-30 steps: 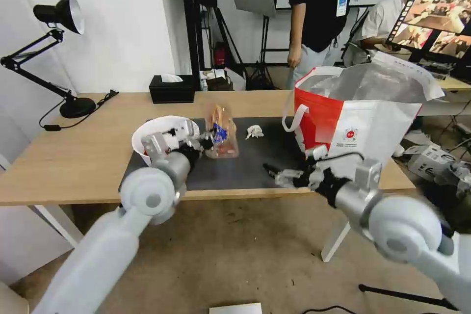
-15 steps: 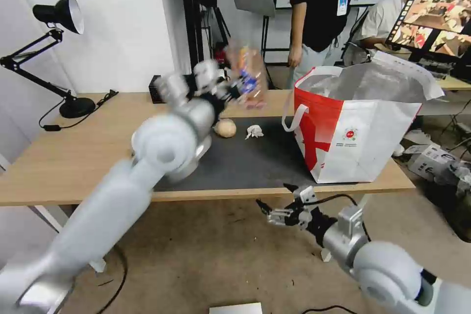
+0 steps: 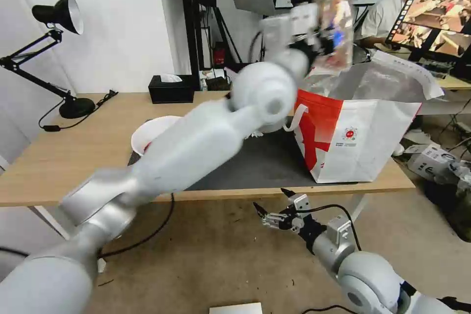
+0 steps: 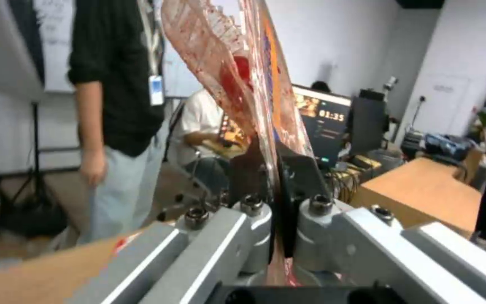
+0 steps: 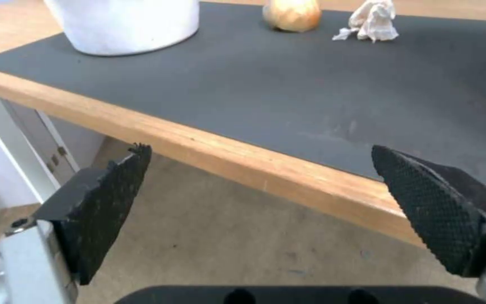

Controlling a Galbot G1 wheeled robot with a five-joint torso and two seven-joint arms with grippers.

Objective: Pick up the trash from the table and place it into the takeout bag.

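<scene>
- My left gripper (image 3: 321, 34) is raised above the open mouth of the takeout bag (image 3: 363, 137), its jaws clamped on one edge of the clear plastic tray (image 3: 336, 29), which stands on edge in the grip.
- Risk: held by a thin rim, the tray could swing or slip out and land outside the bag, or spill its red-smeared food bits on the way.
- Risk: the bag's upright foil flap (image 3: 407, 71) is near the tray; I judge a low release could catch it and tip the bag.
- My right gripper (image 3: 274, 206) is in front of the near surface (image 3: 73, 157) edge, a little above its height, jaws wide apart and empty.
- Count: one tray in hand, one white bowl (image 5: 122, 23), one beige ball (image 5: 292, 12), one crumpled tissue (image 5: 373, 20), all on the one dark mat (image 5: 310, 84); one bag.
</scene>
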